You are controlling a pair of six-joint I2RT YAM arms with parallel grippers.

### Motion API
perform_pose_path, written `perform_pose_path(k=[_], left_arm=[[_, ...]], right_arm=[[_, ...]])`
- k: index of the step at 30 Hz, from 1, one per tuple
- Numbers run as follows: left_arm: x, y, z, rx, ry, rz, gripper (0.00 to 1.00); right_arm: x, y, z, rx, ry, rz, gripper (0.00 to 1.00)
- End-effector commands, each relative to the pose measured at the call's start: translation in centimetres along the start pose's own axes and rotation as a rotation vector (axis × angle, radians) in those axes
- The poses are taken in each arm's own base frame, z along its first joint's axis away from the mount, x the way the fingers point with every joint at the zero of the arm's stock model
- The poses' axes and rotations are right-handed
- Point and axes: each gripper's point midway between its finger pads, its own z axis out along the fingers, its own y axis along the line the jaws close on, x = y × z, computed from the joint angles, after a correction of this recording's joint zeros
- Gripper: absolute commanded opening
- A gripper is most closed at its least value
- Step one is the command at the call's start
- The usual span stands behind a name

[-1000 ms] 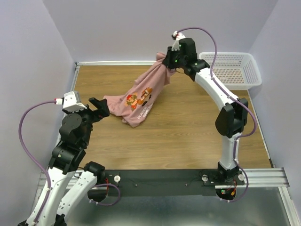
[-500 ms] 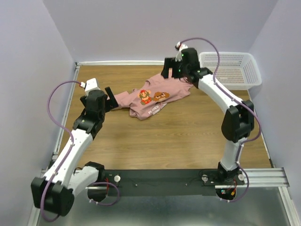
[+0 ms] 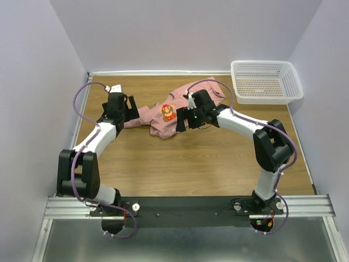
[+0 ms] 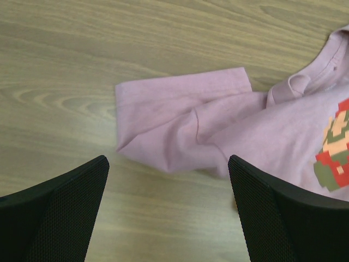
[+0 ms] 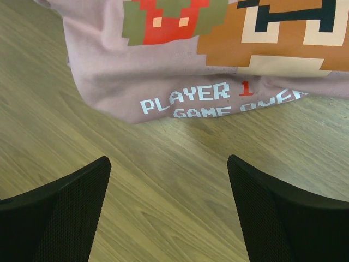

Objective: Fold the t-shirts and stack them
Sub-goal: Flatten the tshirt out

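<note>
Wood-grain table (image 3: 163, 158) carries the pink t-shirt (image 3: 154, 115), crumpled toward its far middle, with the pixel-game print (image 5: 180, 16) and "PLAYER 1" lettering face up. Left gripper (image 3: 131, 108) hovers spread wide over a flat sleeve (image 4: 180, 103); right gripper (image 3: 181, 122) gapes empty above the printed hem.

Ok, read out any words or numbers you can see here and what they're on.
"PLAYER 1": white print with a red "1" on the pink t-shirt, under the pixel figures.
"GAME OVER": the line below, its end creased into a fold.
Nothing readable on the basket.
</note>
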Motion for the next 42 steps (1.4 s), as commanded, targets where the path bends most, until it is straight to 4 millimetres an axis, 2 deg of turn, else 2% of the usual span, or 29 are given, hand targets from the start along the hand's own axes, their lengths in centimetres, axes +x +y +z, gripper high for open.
perform_pose_path(k=[1,5,7,8,10,12,23,27,28,30,31,32,33,34,35,36,37,38,40,41,42], left_arm=[[-1.9,-1.1,2.2,0.044,-0.025,-0.003,0.99],[-1.2,-3.0,3.1,0.147,0.018,0.026,0.99],[-0.9,-4.3,2.7,0.224,0.023,0.055,0.99],[-0.3,-4.4,2.4,0.239,0.031,0.063,0.99],[-0.6,-5.1,2.1,0.278,-0.004,0.082,0.99],[-0.1,-5.6,2.0,0.302,0.000,0.096,0.99],[3.3,-7.9,5.7,0.298,0.093,0.168,0.98],[4.4,-8.8,6.1,0.312,0.122,0.176,0.92],[4.6,-8.9,6.1,0.314,0.128,0.177,0.90],[4.8,-9.4,6.0,0.322,0.132,0.179,0.79],[4.8,-9.5,5.9,0.326,0.133,0.176,0.67],[4.7,-9.6,5.8,0.327,0.128,0.174,0.66],[4.6,-9.6,5.7,0.328,0.126,0.174,0.51],[4.2,-9.6,5.4,0.328,0.116,0.174,0.43],[3.9,-9.6,5.2,0.327,0.109,0.174,0.36],[3.7,-9.4,4.9,0.318,0.106,0.175,0.21],[3.1,-9.2,4.7,0.301,0.091,0.176,0.14],[1.9,-9.2,3.8,0.296,0.057,0.173,0.01],[0.1,-8.9,2.6,0.281,0.015,0.164,0.00],[-2.1,-8.3,1.3,0.251,-0.042,0.145,0.00],[-3.0,-8.0,0.4,0.239,-0.060,0.138,0.00]], right_arm=[[-0.1,-0.5,1.3,0.024,-0.030,0.064,0.99],[0.2,-0.1,2.5,-0.008,-0.032,0.064,1.00],[0.4,0.1,3.4,-0.019,-0.026,0.051,1.00],[0.4,0.2,3.6,-0.025,-0.024,0.047,1.00],[0.4,0.3,4.2,-0.031,-0.026,0.043,1.00],[0.4,0.4,4.9,-0.034,-0.026,0.045,1.00],[1.1,-0.1,7.3,-0.018,-0.025,0.066,0.99],[1.2,0.0,8.1,-0.029,-0.020,0.077,0.94],[1.2,0.0,8.2,-0.028,-0.020,0.078,0.91],[1.3,0.0,8.5,-0.030,-0.018,0.083,0.78],[1.4,0.1,8.5,-0.034,-0.016,0.085,0.66],[1.6,0.0,8.5,-0.034,-0.013,0.088,0.57],[1.3,0.2,8.3,-0.039,-0.022,0.090,0.48],[1.3,0.2,8.1,-0.033,-0.026,0.092,0.25],[0.8,0.2,7.7,-0.025,-0.042,0.091,0.15],[0.2,0.4,6.8,-0.017,-0.066,0.087,0.01],[-0.2,0.0,6.2,0.004,-0.084,0.086,0.01],[-0.2,-0.8,5.6,0.048,-0.101,0.082,0.01],[-1.1,-1.9,3.6,0.096,-0.145,0.055,0.01],[-2.9,-2.1,1.1,0.131,-0.205,0.044,0.01],[-2.6,-3.9,-0.2,0.173,-0.212,0.063,0.01]])
